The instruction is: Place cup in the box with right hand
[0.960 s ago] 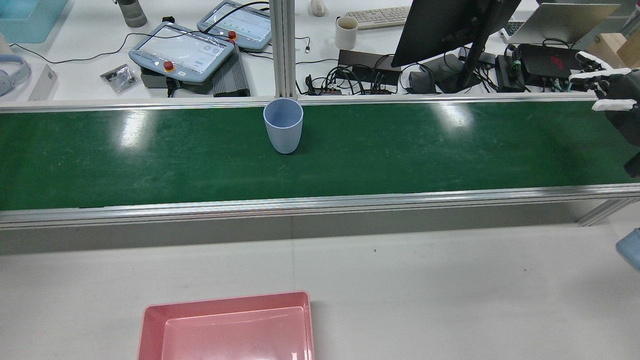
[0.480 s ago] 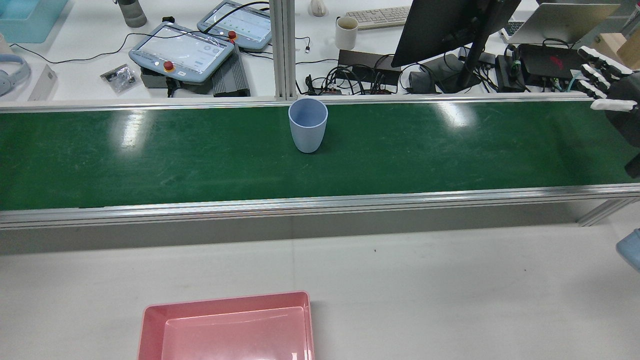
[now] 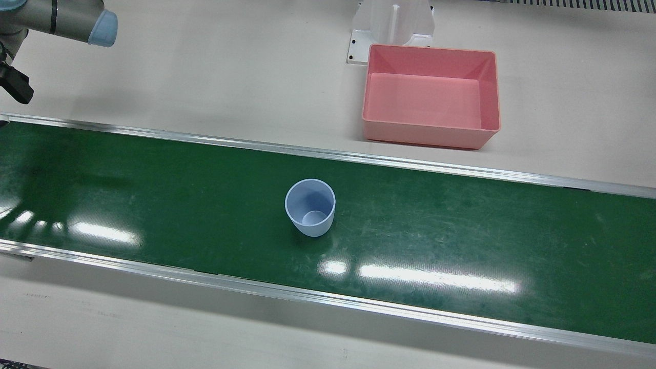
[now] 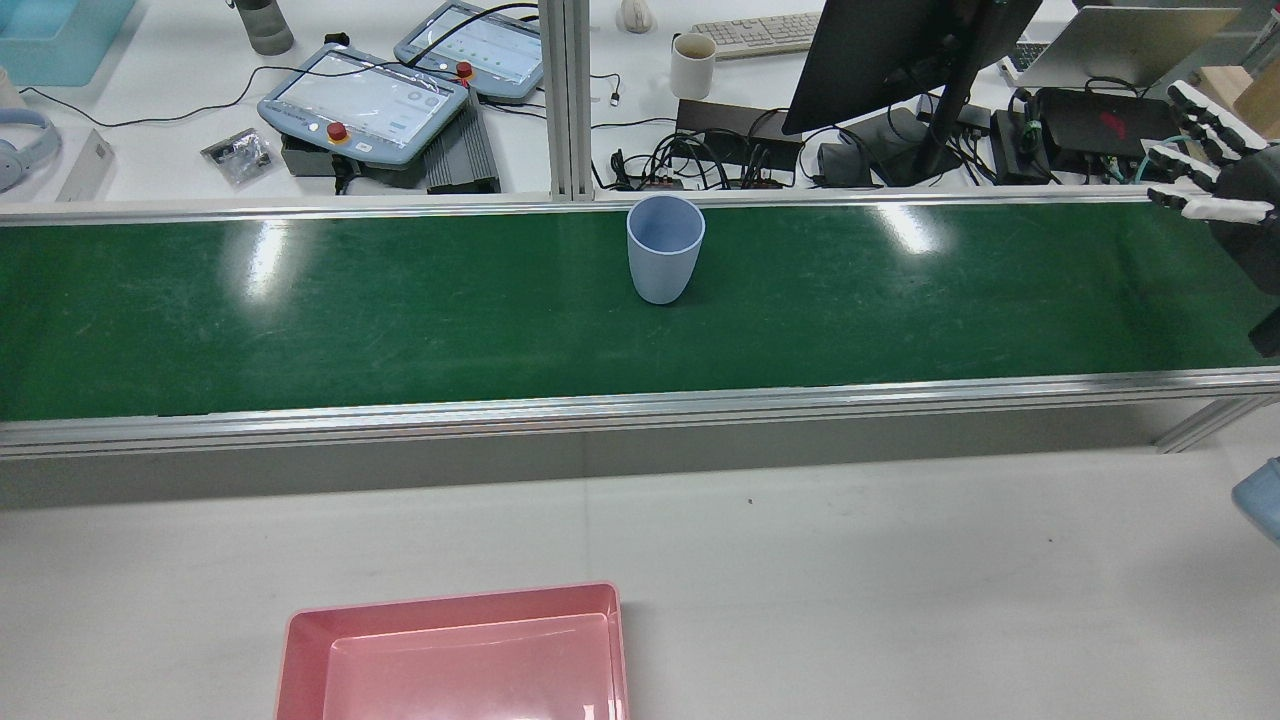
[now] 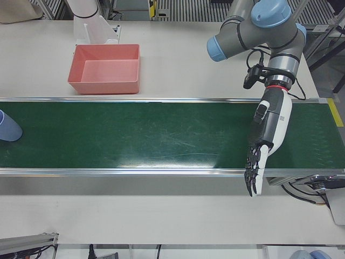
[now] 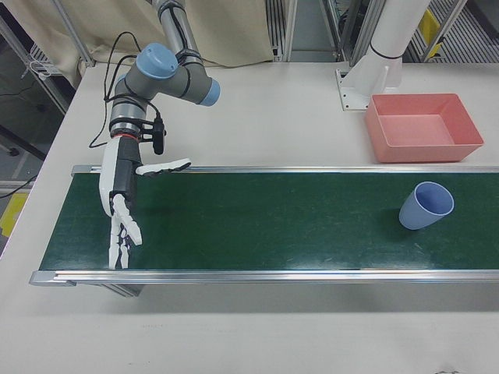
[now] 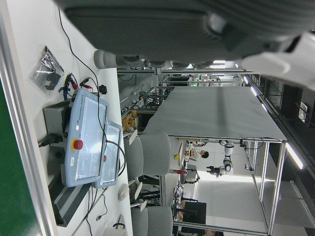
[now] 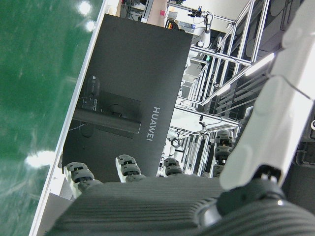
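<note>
A light blue cup (image 4: 665, 248) stands upright on the green conveyor belt (image 4: 300, 300), about midway across its width; it also shows in the front view (image 3: 310, 207) and the right-front view (image 6: 425, 205). The pink box (image 3: 430, 102) sits empty on the white table beside the belt. My right hand (image 6: 121, 195) is open and empty, fingers spread over the belt's end, far from the cup; the rear view shows it at the right edge (image 4: 1215, 180). My left hand (image 5: 267, 129) is open and empty over the belt's other end.
Behind the belt's far rail is a desk with a monitor (image 4: 900, 50), teach pendants (image 4: 365, 100), a white mug (image 4: 692, 65) and cables. A white arm pedestal (image 3: 392, 20) stands just behind the pink box.
The cup has travelled along the belt to the right in the rear view, toward my right hand. The right hand's fingers have shifted slightly; it stays at the belt's end.
</note>
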